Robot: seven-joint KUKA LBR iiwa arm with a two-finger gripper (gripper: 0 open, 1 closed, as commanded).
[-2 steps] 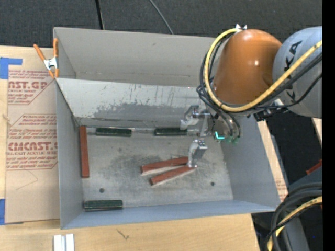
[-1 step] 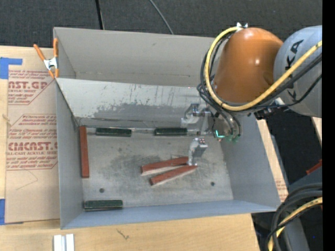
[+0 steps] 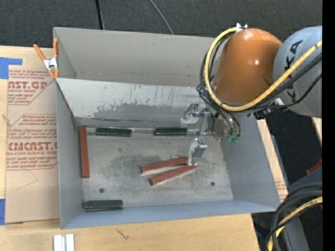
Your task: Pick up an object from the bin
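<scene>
The bin (image 3: 68, 140) is grey metal. Its floor is scuffed and scratched, most heavily from the middle to the far side. It stands on a light wooden counter (image 3: 172, 235). The hand (image 3: 198, 153) hangs over the right ends of two red-brown sticks (image 3: 165, 166), which lie side by side at mid-floor. Whether the hand is wide or narrow cannot be told. A third stick (image 3: 84, 151) lies along the left wall. Dark bars (image 3: 112, 132) lie along the far side and at the near left.

Dark floor (image 3: 157, 4), pale wooden tabletop (image 3: 183, 234)
</scene>
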